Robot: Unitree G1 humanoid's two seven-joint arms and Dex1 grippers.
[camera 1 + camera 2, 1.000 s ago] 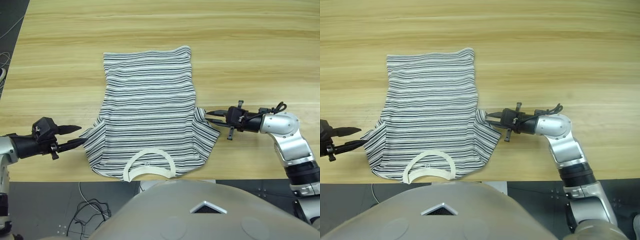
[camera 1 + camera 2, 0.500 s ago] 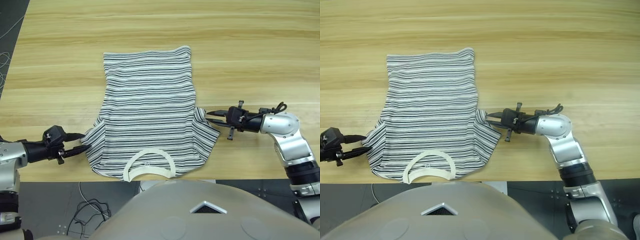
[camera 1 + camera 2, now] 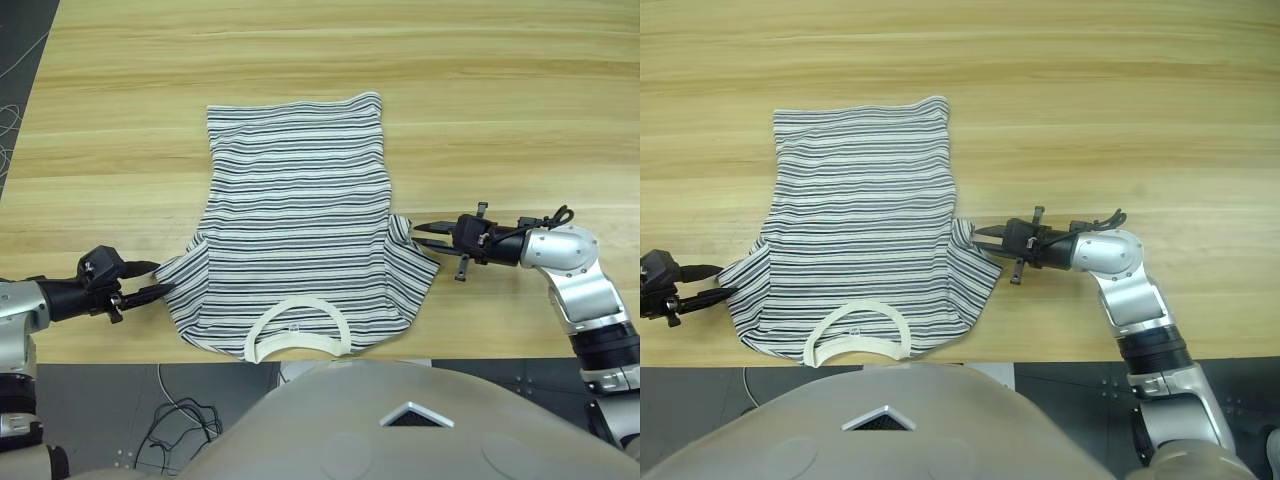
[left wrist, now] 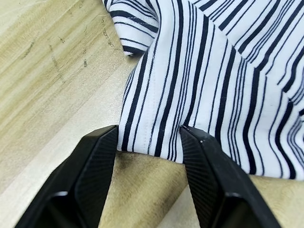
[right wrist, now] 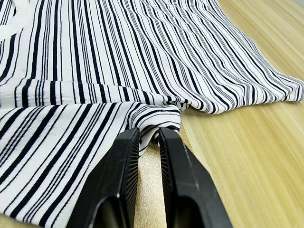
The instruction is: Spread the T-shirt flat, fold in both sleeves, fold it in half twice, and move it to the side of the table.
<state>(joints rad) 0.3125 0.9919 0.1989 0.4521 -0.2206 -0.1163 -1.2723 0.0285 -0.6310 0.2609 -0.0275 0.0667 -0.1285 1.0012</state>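
Well, striped T-shirt [image 3: 295, 200] lay flat on the wooden table [image 3: 500, 100], collar at the near edge, left gripper [image 3: 163, 277] gaped wide astride the left sleeve hem, right gripper [image 3: 418, 233] pinched a right-sleeve fold

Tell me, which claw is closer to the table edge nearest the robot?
Left. The left gripper sits open at the T-shirt's left sleeve, close to the table's near edge. The right gripper pinches the other sleeve farther up the table.
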